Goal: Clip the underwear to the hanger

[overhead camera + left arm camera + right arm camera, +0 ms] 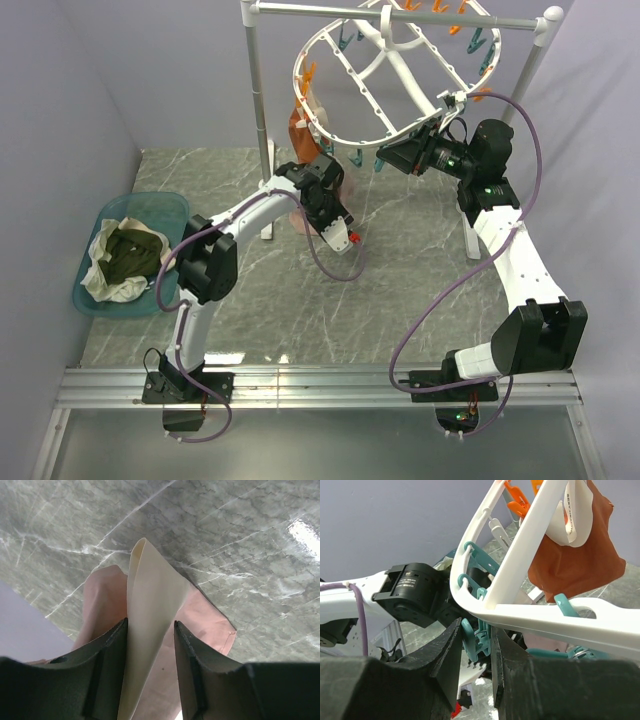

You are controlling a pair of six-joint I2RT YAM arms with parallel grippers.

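The hanger (345, 130), a white oval rack with orange and teal pegs, hangs tilted from a rail. My right gripper (385, 160) is at its lower rim. In the right wrist view this gripper (476, 630) is shut on a teal peg (480, 635) under the white rim (560, 617). The pinkish underwear (200, 615) is off the table in my left gripper (150, 622). Its cream waistband (152, 590) runs between the jaws, against the left finger. A pink piece of underwear (547, 642) shows just below the rim, right of the peg.
A rust-orange garment (575, 560) is clipped to the hanger's left side (300, 120). The white pole stand (262, 110) carries the rail. At the left a teal tray (165, 205) holds olive-green cloth (130, 252). Walls close in on both sides.
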